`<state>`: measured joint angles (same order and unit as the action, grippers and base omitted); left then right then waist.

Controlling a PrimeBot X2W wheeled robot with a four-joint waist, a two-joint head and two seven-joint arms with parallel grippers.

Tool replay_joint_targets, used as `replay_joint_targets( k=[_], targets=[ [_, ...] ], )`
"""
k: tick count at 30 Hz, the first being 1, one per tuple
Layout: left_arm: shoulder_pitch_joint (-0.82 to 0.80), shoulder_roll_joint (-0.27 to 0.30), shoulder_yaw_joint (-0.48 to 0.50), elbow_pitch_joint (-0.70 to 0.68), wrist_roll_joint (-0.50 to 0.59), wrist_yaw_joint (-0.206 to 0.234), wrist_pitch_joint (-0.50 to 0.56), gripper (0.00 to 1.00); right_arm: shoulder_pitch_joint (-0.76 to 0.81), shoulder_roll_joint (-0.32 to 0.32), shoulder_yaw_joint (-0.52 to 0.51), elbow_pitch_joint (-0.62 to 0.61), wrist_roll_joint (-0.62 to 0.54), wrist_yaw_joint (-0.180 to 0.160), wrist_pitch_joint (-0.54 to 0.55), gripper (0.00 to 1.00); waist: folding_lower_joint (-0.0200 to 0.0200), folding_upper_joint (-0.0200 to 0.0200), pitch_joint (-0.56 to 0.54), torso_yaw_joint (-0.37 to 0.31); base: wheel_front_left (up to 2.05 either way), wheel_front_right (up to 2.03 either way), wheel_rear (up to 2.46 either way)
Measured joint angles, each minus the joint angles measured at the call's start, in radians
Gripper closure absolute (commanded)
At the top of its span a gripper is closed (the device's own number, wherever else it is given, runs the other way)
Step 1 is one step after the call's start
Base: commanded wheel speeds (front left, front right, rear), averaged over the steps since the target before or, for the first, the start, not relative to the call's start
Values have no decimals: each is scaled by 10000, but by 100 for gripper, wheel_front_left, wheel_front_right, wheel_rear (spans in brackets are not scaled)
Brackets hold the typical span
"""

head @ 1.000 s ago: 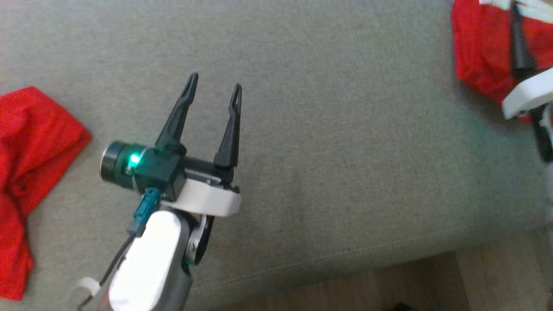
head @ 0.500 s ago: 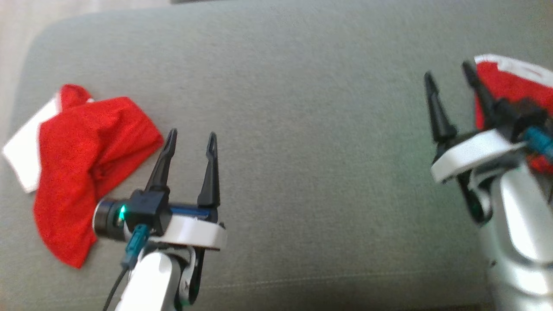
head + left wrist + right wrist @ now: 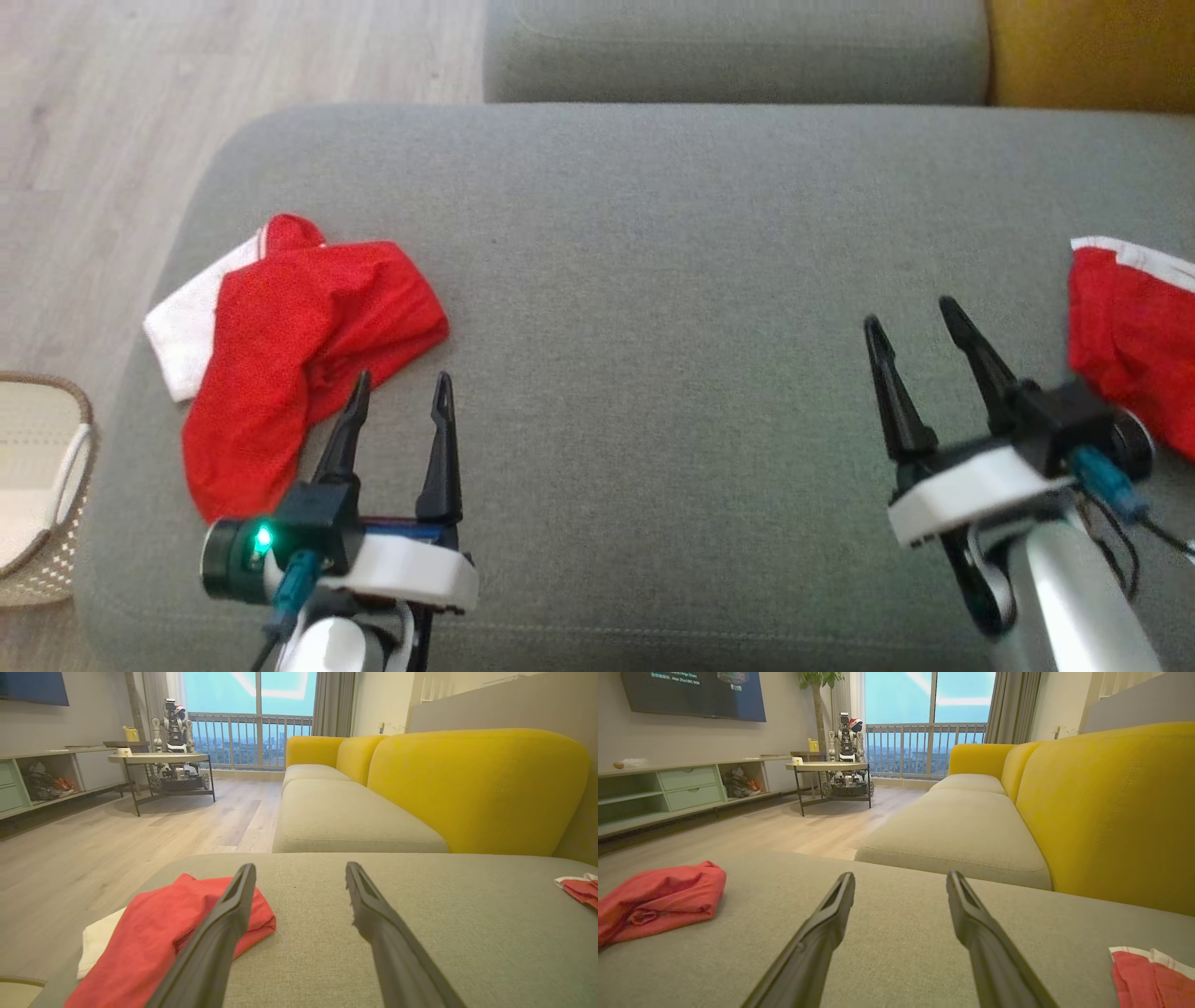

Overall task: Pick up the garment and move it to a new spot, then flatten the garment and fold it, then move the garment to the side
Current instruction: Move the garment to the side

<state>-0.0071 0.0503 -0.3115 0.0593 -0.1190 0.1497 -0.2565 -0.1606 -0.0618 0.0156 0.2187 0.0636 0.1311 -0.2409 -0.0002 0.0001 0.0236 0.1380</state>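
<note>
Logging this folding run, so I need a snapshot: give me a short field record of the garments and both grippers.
surface: grey fabric sofa cushion
left garment: crumpled red-and-white cloth garment, near left gripper
right garment: red white-trimmed cloth garment, near right gripper
jaws: both open, empty
floor: woven basket

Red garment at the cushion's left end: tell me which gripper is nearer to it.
Left. The left gripper hovers just beside the red garment; the right gripper is far across the cushion, by a second red garment.

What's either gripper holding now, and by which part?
Nothing. Left gripper and right gripper are both open and empty; the red garment lies loose on the cushion.
</note>
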Motion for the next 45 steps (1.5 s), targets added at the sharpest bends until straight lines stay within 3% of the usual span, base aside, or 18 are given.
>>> replay_joint_targets(
  k=[20,45],
  targets=[
    [501,6,-192,-182,35,-2,0,0,1750,130,-943,-767,522,0,-113,0,2,0,-407,-17,0,0,0],
    [501,6,-234,-46,35,-17,0,0,1795,153,-986,-980,800,0,-113,0,2,0,-353,-326,0,0,0]
  ],
)
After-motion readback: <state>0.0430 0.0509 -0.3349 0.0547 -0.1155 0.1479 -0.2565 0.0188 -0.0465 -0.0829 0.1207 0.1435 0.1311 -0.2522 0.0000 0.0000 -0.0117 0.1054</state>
